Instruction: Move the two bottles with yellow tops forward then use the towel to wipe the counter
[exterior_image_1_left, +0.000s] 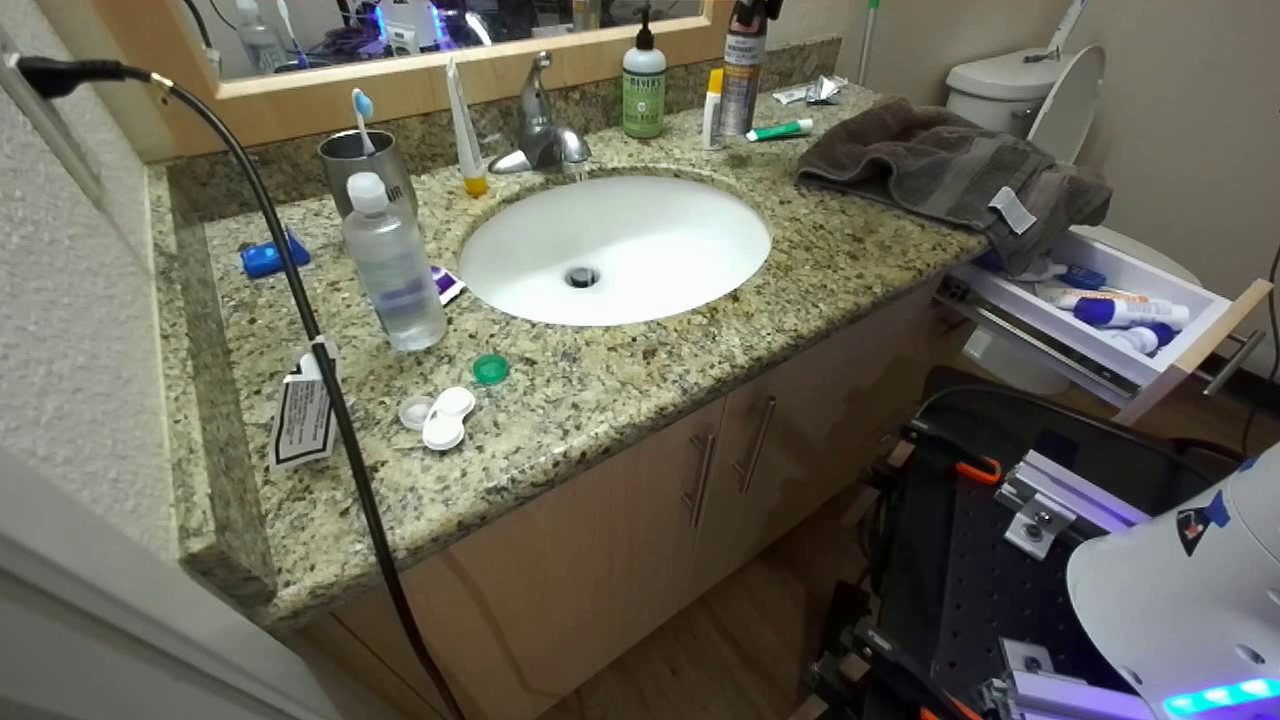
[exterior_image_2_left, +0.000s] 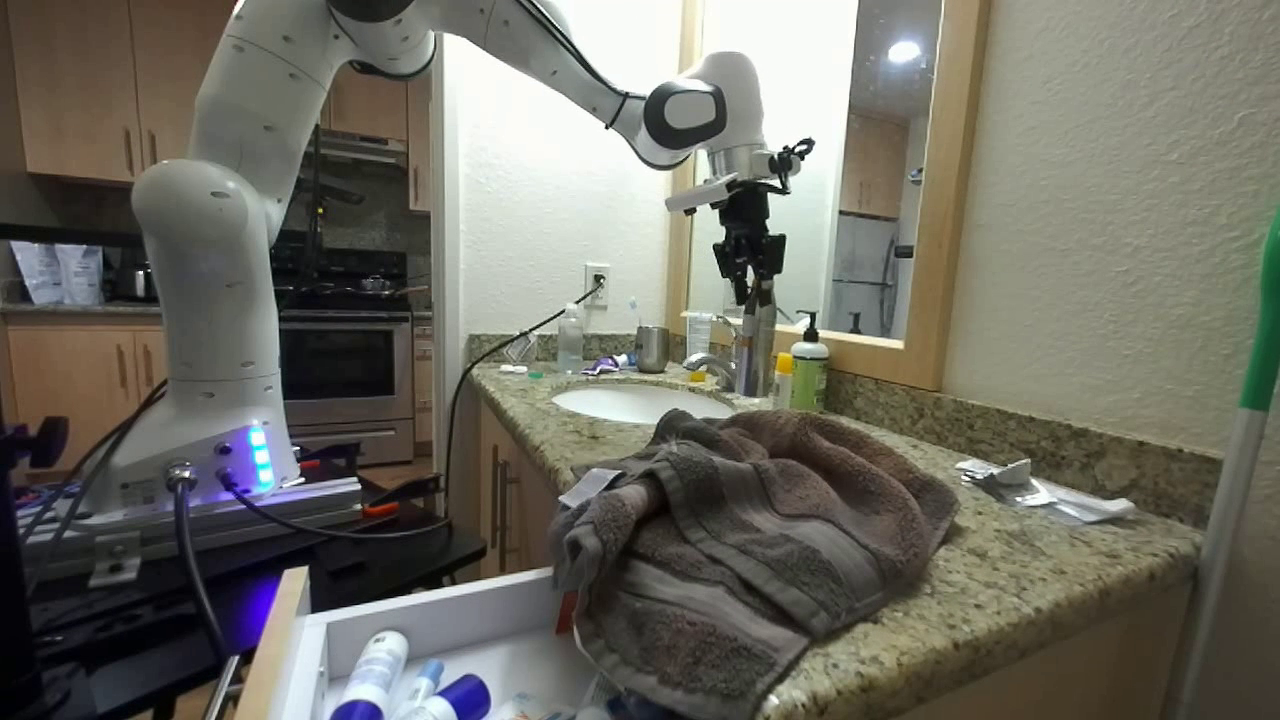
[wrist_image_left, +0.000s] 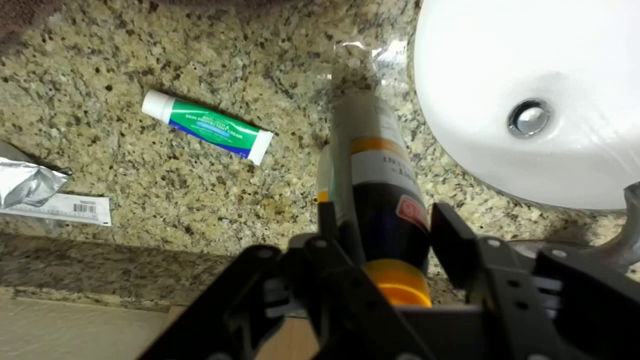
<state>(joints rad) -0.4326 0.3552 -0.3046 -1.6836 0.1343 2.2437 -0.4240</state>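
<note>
A tall can (wrist_image_left: 390, 210) with a dark label and an orange-yellow cap stands upright between my gripper's fingers; it shows in both exterior views (exterior_image_1_left: 742, 80), (exterior_image_2_left: 750, 350). My gripper (wrist_image_left: 384, 222) points down and is shut on the can just below the cap. I cannot tell whether the can's base touches the counter. A small white bottle with a yellow top (exterior_image_1_left: 713, 110) stands beside it, mostly hidden behind the can in the wrist view (wrist_image_left: 322, 175). The grey-brown towel (exterior_image_2_left: 760, 520) lies crumpled on the counter end and hangs over the open drawer.
A green soap bottle (exterior_image_1_left: 644, 90) and faucet (exterior_image_1_left: 542, 130) stand behind the sink (exterior_image_1_left: 620, 250). A green tube (wrist_image_left: 207, 125) and foil wrappers (wrist_image_left: 55, 195) lie nearby. A clear bottle (exterior_image_1_left: 392, 265) and metal cup (exterior_image_1_left: 365, 165) stand across the sink. The drawer (exterior_image_2_left: 450, 620) is open.
</note>
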